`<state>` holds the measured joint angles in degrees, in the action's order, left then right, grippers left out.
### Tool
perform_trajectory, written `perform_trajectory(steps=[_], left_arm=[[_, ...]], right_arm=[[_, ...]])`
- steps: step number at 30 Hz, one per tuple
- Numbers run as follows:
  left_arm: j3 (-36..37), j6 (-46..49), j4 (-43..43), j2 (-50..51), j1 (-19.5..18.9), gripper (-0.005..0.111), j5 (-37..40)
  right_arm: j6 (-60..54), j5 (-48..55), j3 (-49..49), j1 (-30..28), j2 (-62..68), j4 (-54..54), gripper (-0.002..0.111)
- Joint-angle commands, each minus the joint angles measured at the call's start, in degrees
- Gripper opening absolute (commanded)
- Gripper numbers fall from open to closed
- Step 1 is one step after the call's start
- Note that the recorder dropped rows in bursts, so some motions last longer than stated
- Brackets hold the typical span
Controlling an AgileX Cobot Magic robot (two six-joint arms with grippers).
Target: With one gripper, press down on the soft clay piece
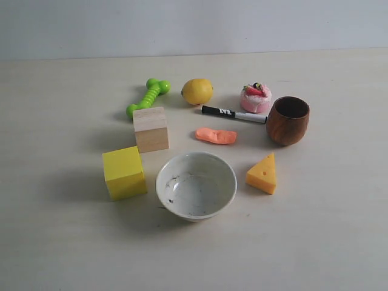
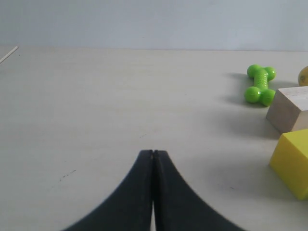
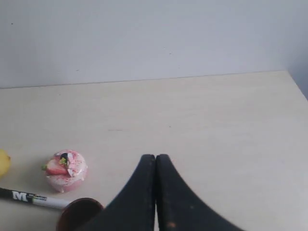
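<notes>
The soft clay piece (image 1: 216, 136), a flattish salmon-orange lump, lies on the table in the exterior view, just in front of the black-and-white marker (image 1: 234, 114) and behind the white bowl (image 1: 196, 185). Neither arm shows in the exterior view. My left gripper (image 2: 153, 153) is shut with nothing in it, over bare table well to the side of the yellow block (image 2: 293, 161). My right gripper (image 3: 155, 157) is also shut and empty, held high above the table. The clay does not show in either wrist view.
Around the clay stand a wooden cup (image 1: 288, 120), pink cake toy (image 1: 256, 97), lemon (image 1: 197, 91), green bone toy (image 1: 148, 96), wooden block (image 1: 151, 128), yellow block (image 1: 123, 172) and cheese wedge (image 1: 262, 174).
</notes>
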<state>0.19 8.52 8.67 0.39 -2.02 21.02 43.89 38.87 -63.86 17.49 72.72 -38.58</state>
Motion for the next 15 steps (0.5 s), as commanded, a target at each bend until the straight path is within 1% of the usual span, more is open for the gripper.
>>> perform_trajectory(steps=[1,6,15], left_arm=[[-0.2,-0.1,0.3,-0.4,0.3,0.0,-0.5],[-0.2,-0.1,0.3,-0.4,0.3,0.0,-0.5],[-0.2,-0.1,0.3,-0.4,0.3,0.0,-0.5]], right_arm=[[0.3,-7.7,9.7,-7.4,-8.0,2.1,0.0],[-0.1,-10.3,18.6,-15.6,-18.0,4.3,0.0],[-2.4,-10.8,30.0,-22.9,-36.5,4.9,0.0]])
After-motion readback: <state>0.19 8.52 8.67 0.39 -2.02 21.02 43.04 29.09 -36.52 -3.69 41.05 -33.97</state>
